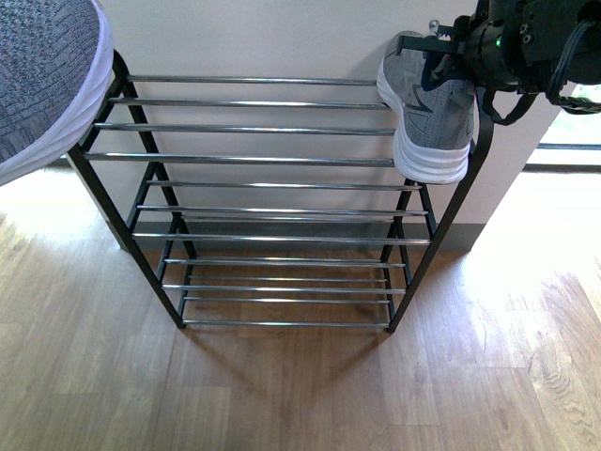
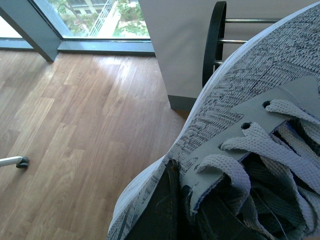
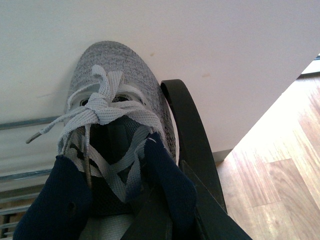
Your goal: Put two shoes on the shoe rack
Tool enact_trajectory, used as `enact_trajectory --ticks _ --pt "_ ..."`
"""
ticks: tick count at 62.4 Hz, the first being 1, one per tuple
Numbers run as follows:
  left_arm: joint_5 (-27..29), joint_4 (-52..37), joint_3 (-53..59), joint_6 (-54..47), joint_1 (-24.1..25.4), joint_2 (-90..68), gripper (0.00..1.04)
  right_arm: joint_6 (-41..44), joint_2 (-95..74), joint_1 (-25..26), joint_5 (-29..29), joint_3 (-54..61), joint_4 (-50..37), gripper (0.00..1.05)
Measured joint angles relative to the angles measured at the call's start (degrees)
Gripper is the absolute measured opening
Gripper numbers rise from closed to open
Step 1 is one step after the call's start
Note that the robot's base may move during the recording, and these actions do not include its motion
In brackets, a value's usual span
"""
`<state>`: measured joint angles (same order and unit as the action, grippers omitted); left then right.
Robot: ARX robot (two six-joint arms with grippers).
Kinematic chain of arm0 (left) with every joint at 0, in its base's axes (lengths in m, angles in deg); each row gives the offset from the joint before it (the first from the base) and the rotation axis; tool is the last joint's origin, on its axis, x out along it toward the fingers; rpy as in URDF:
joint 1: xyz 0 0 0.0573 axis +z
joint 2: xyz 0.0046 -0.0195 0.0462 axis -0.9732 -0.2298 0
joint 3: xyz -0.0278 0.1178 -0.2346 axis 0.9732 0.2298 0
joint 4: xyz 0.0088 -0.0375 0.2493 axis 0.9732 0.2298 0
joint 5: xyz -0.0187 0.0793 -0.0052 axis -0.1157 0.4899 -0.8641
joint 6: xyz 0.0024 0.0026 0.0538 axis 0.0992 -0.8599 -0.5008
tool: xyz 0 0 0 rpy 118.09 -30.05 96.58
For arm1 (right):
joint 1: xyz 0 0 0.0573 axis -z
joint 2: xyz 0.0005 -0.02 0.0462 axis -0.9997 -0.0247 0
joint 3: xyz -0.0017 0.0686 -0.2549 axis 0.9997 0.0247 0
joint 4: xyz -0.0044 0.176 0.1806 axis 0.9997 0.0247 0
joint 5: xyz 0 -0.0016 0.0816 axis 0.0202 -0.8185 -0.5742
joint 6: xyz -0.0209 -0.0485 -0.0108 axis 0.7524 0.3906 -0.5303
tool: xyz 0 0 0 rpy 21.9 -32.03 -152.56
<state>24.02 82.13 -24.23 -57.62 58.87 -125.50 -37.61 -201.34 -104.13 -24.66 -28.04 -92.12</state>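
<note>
The shoe rack (image 1: 268, 160) stands against the wall, black-framed with chrome bars on three tiers. My right gripper (image 1: 462, 58) is shut on the right shoe (image 1: 424, 103), a grey knit sneaker with a white sole. That shoe is tilted over the right end of the top tier. In the right wrist view the right shoe (image 3: 117, 75) points its toe at the wall, next to the rack's black side loop (image 3: 187, 120). The left shoe (image 1: 42, 75) hangs high at the rack's left end, close to the camera. My left gripper (image 2: 172, 202) is shut on the left shoe (image 2: 260, 85) by its collar.
Wooden floor (image 1: 282, 395) spreads in front of the rack. A white wall (image 1: 254, 38) backs it. Floor-level windows (image 2: 100, 20) show to the left and another window (image 1: 575, 122) to the right. A white leg with a caster (image 2: 17, 161) stands on the floor at the left.
</note>
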Motion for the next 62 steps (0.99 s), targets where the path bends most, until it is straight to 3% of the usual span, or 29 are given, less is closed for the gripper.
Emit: enact_trajectory --ticks 16,37,54,62 --pt "0.0 0.0 0.0 0.0 0.0 0.0 0.01 0.3 -0.1 0.3 0.1 -0.1 1.7 0.02" --pt "0.0 0.0 0.0 0.0 0.0 0.0 0.01 -0.9 2.4 0.3 -3.9 1.4 3.7 0.55" --pt "0.0 0.0 0.0 0.0 0.0 0.0 0.01 -0.8 15.7 0.7 -9.5 8.8 6.1 0.96" --pt "0.0 0.0 0.0 0.0 0.0 0.0 0.01 0.8 24.4 2.1 -11.8 13.0 8.3 0.95"
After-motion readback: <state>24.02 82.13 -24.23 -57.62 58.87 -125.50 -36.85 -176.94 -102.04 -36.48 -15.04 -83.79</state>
